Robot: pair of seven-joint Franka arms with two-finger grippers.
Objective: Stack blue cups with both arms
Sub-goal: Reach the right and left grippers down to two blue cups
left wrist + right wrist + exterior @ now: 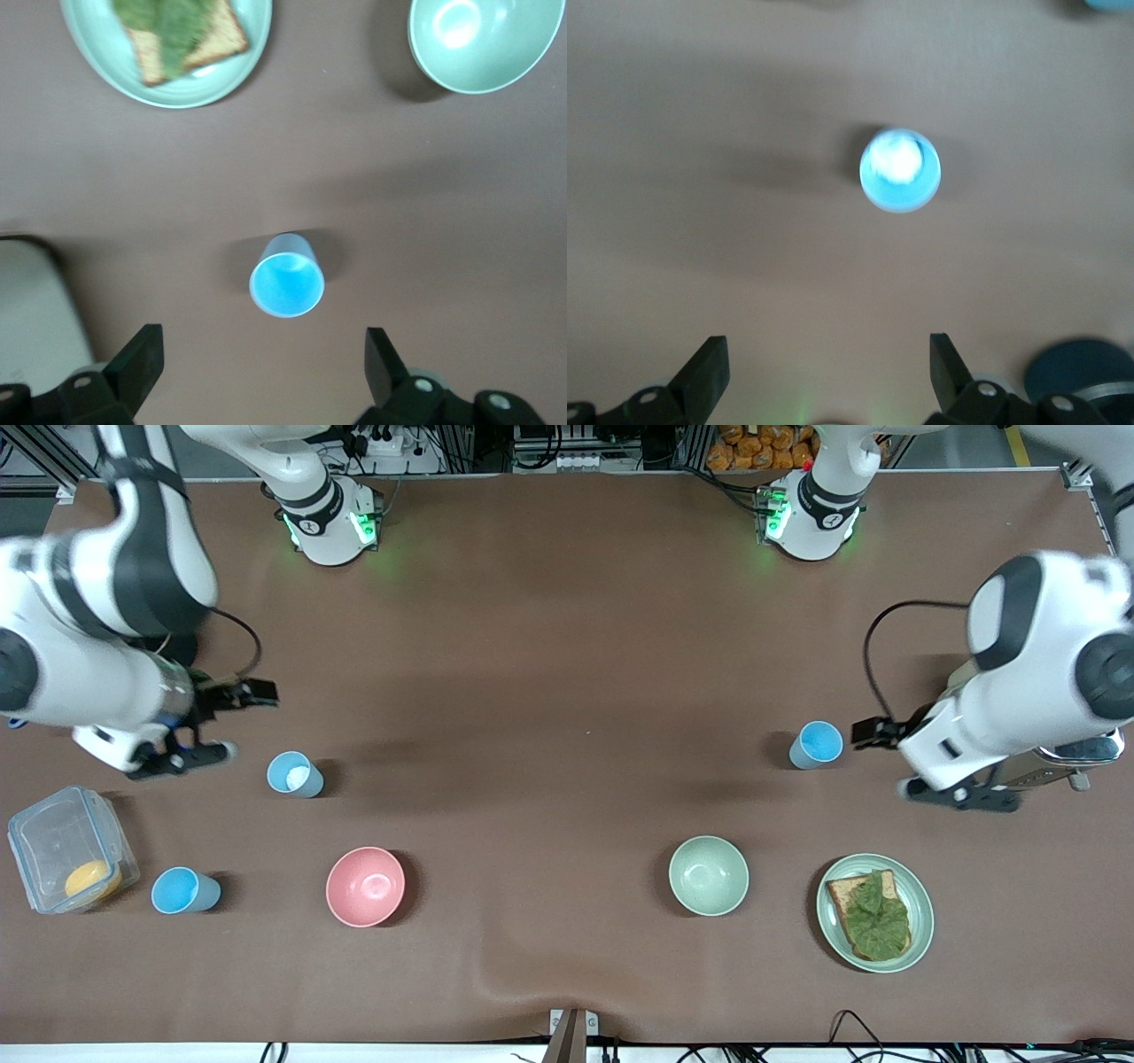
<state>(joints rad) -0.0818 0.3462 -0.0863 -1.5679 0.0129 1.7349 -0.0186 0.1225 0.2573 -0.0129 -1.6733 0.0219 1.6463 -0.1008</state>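
Three blue cups stand upright on the brown table. A pale grey-blue cup with a whitish inside is toward the right arm's end and also shows in the right wrist view. A sky-blue cup stands nearer the front camera, beside a clear box. Another sky-blue cup is toward the left arm's end and also shows in the left wrist view. My right gripper is open and empty, beside the pale cup. My left gripper is open and empty, beside its sky-blue cup.
A pink bowl and a pale green bowl stand nearer the front camera. A green plate holds bread with lettuce. A clear lidded box holds something orange. A metal appliance sits under the left arm.
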